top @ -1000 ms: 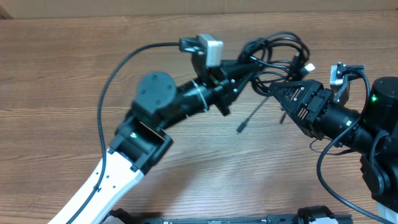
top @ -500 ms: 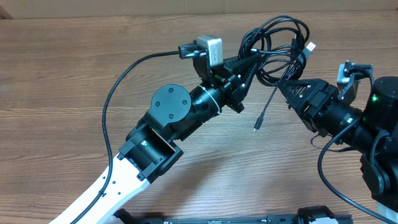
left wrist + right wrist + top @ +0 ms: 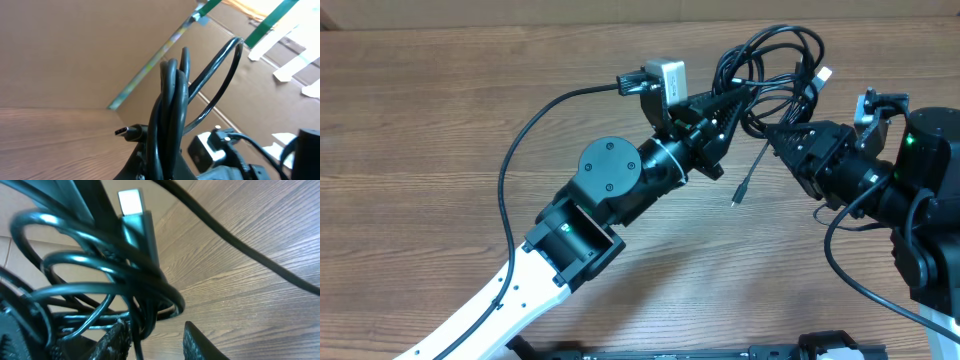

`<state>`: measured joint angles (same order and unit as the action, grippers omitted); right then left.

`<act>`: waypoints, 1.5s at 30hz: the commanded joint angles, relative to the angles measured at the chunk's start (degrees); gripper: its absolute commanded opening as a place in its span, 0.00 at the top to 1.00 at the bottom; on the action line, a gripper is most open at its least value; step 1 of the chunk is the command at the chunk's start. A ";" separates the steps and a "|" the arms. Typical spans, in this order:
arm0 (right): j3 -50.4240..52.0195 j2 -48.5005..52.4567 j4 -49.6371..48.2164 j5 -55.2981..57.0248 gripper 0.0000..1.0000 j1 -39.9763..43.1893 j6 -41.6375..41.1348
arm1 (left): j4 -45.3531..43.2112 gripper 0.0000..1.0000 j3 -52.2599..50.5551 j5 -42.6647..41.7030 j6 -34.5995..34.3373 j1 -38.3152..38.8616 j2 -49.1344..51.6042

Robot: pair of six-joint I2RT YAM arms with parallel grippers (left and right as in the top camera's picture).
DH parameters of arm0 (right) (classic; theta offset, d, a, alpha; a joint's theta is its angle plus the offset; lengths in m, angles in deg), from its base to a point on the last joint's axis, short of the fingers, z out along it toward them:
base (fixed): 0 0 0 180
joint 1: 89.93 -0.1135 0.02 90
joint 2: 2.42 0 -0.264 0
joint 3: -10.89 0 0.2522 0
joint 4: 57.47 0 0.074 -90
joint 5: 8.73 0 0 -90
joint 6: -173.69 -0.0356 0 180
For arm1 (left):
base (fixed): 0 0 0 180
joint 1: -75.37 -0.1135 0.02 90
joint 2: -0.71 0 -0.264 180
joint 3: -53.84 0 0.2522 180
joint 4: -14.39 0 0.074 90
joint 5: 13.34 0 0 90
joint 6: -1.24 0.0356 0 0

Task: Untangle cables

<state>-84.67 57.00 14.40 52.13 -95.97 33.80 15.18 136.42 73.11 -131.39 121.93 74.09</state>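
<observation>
Bright, even light overhead; soft faint shadows on table (image 3: pixel 420 130). Right wrist view: cables (image 3: pixel 125 287) too near lens, blurred, glossy streaks of glare, plug tip (image 3: pixel 131 202) blown white. Left wrist view: near loops soft, cardboard (image 3: pixel 75 50) evenly lit.

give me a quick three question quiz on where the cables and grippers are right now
1. True or false: the left gripper is shut on the cable bundle.
2. In the overhead view, the loose small plug is: A clear of both grippers; B pinched by the left gripper; C pinched by the right gripper.
3. Which gripper has its fingers apart?
Key: 1 true; 2 A; 3 the right gripper.
</observation>
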 commanded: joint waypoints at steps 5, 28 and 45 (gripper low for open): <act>-0.76 -0.15 -0.70 0.00 0.67 0.00 -0.02 | -2.32 0.96 1.09 0.85 -0.04 2.21 0.35; -0.76 -0.13 3.50 4.61 0.96 0.00 2.21 | -7.78 0.96 1.09 -2.82 -10.32 2.27 0.39; -0.76 -0.15 12.92 13.31 0.94 0.00 7.28 | -13.44 0.96 1.09 -2.34 -9.20 2.10 0.37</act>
<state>-85.48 56.43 25.04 60.76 -96.04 38.98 5.41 135.44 69.15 -140.75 124.16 76.28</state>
